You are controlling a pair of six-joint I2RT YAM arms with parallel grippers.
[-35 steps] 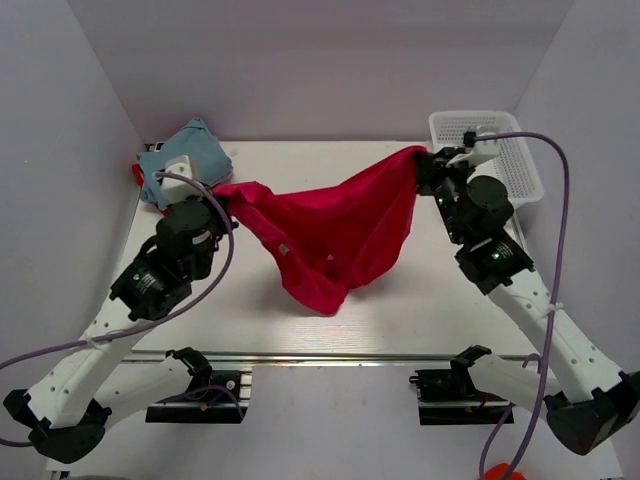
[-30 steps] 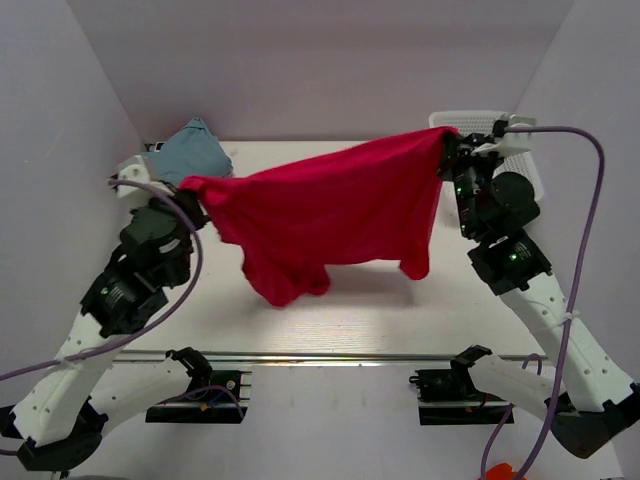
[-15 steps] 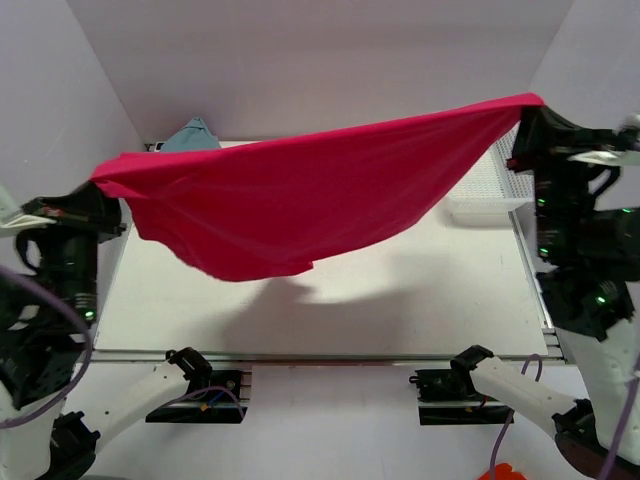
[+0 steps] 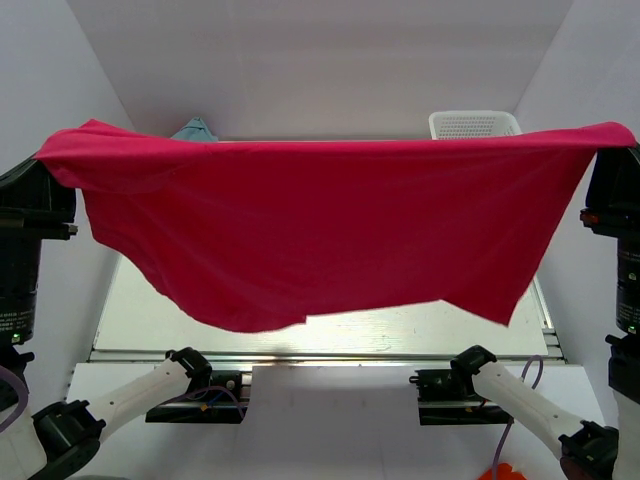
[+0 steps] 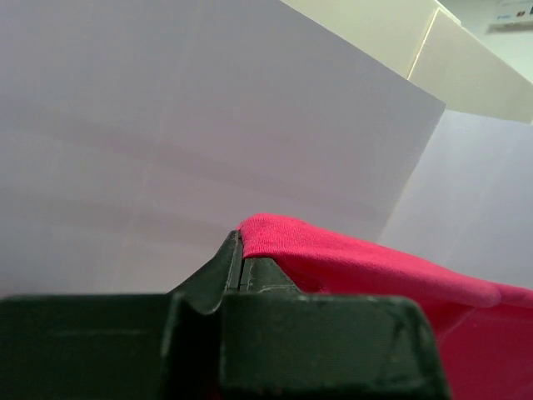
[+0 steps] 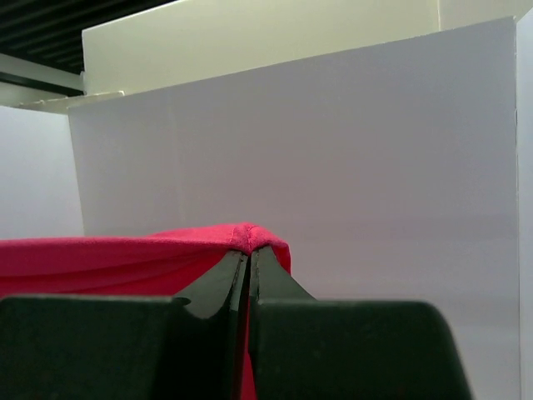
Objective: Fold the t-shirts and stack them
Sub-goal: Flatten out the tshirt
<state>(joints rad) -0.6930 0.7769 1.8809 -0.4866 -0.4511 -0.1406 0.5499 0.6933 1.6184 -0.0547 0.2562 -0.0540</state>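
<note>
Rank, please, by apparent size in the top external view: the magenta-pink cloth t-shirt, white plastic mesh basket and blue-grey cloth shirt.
1. Magenta-pink cloth t-shirt, by far.
2. White plastic mesh basket, far end showing.
3. Blue-grey cloth shirt, just a tip.
The t-shirt hides most of both, so true sizes are unsure.

The magenta-pink t-shirt [image 4: 330, 230] is plain; the basket [image 4: 475, 123] is white.

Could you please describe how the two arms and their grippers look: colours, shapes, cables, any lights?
Both arms have white lower links and black cylindrical upper joints. A purple cable runs along the right arm. Small green lights glow on the black housings. The left gripper and right gripper have black fingers tapering to thin tips.
</note>
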